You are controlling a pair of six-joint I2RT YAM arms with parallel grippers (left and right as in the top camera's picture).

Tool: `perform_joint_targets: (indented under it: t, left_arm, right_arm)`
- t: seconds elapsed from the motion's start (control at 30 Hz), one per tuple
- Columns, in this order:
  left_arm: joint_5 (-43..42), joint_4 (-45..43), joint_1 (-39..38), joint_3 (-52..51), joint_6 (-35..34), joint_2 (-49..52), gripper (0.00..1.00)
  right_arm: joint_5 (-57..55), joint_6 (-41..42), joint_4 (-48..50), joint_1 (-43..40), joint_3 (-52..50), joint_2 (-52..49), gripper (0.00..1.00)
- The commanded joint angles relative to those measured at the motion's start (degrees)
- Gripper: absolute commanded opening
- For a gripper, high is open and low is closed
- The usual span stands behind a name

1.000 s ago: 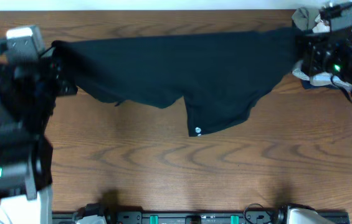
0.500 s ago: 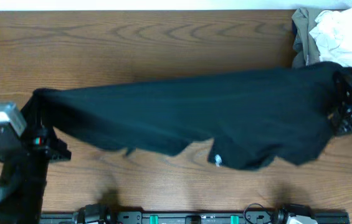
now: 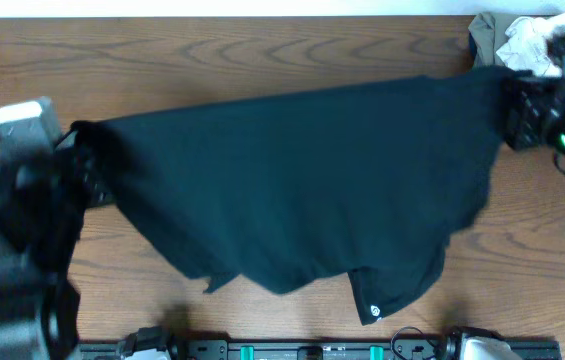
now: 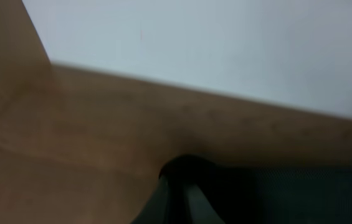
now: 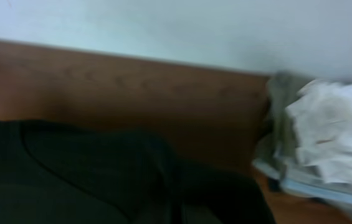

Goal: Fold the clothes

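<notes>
- Your black shirt now hangs stretched across the middle of the table. One top corner is at the left arm and the other at the right arm.
- Half a second ago it was a narrow, bunched band, lower in the overhead view. Since then both arms have swung it back toward the far edge, and the cloth has opened into a broad sheet.
- The lower hem has dropped toward the near edge. The flap with the small white logo trails lowest, just right of centre.
- Left jaws: blur and cloth hide them in the wrist view, but the shirt runs straight into them and is pulled taut, so I judge them clamped on its corner.
- Right jaws: likewise clamped on the other corner, with dark cloth filling the lower part of that view.
- The pile of other clothes sits at the far right corner, just beside the right arm.
- This looks like the shake-out step: the shirt is spread but not yet laid flat. No fold has been made, so you're early in the task.
- Watch the right corner: it could drag onto that pile as you lower.
</notes>
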State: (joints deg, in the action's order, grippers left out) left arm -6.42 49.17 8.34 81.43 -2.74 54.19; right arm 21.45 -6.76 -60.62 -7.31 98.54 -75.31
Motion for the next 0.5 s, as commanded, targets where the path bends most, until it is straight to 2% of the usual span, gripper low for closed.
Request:
perform_joint_targets:
  t: [0.0, 0.23, 0.47]
  left_arm:
    - [3.5, 0.1, 0.4, 0.6, 0.8, 6.7, 0.06]
    - [3.5, -3.5, 0.4, 0.6, 1.7, 25.9, 0.06]
    - [2.3, -19.2, 0.1, 0.6, 1.8, 44.1, 0.06]
  right_arm:
    - [-0.2, -1.7, 1.4, 0.7, 0.3, -6.3, 0.01]
    - [-0.2, -1.9, 8.9, 4.5, 0.3, -24.3, 0.01]
    - [-0.2, -1.2, 24.3, 7.7, 0.3, -40.3, 0.01]
